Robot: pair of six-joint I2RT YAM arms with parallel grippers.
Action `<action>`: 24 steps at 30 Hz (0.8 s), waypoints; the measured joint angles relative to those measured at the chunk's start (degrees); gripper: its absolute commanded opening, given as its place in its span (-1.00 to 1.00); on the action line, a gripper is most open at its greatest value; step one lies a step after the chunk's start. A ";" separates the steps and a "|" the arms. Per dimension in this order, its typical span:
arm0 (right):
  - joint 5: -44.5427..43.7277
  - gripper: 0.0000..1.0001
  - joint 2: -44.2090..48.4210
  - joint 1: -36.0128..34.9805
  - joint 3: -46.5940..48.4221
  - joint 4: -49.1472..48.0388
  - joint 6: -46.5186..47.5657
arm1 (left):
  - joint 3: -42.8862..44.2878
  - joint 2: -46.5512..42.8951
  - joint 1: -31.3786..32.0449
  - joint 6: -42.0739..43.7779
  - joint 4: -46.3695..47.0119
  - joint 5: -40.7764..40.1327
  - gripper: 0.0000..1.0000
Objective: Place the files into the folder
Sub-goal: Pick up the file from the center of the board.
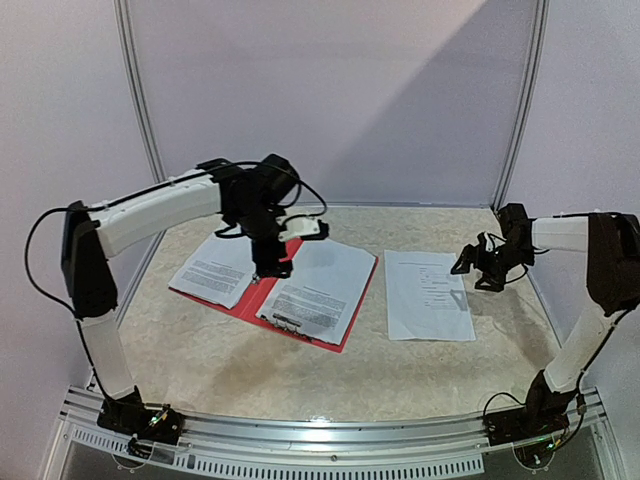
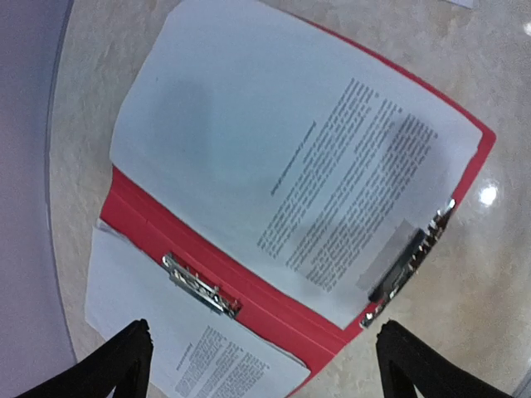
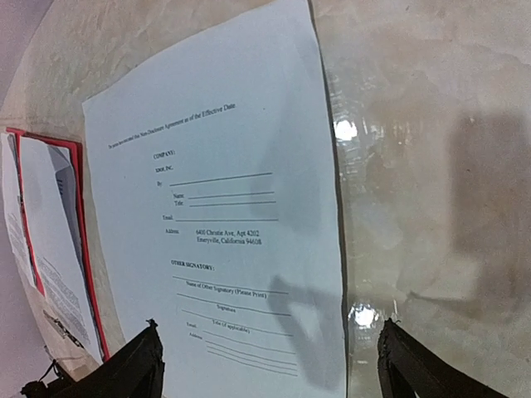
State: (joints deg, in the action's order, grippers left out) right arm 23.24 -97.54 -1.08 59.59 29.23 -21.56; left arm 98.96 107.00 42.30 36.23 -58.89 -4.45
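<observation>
The red folder lies open left of the table's middle. One file lies on its left half and another file on its right half. A third file lies loose on the table to the right. My left gripper hangs open above the folder's spine, with nothing between its fingers. In the left wrist view a silver clip sits beside the spine. My right gripper is open above the right edge of the loose file, holding nothing.
The table is beige and marbled, with a metal rail along its near edge. Grey walls and two upright poles close off the back. A second metal clip sits at the end of the right-hand sheet. The folder's edge shows in the right wrist view.
</observation>
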 measured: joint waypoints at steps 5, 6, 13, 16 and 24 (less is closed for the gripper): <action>5.68 0.71 -6.23 2.78 0.87 -1.84 1.27 | 9.73 12.50 8.55 3.56 6.05 -5.25 0.94; 6.16 0.71 -6.49 3.26 1.07 -2.38 1.38 | 11.28 14.99 9.99 4.61 7.74 -6.36 0.94; 10.80 0.70 -8.20 5.03 1.22 -5.18 2.27 | 15.56 28.28 17.00 13.99 22.84 -12.44 0.96; 12.68 0.70 -8.68 5.73 1.22 -5.77 2.51 | 16.65 32.59 17.88 17.40 27.78 -13.99 0.96; 15.82 0.66 -9.51 6.99 1.07 -7.04 3.08 | 18.45 35.91 18.12 20.41 36.20 -15.69 0.98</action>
State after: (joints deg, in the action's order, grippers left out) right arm 39.07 -107.04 5.91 60.66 22.20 -18.48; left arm 117.40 142.91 60.42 56.64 -22.70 -20.14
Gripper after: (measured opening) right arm 0.844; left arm 0.985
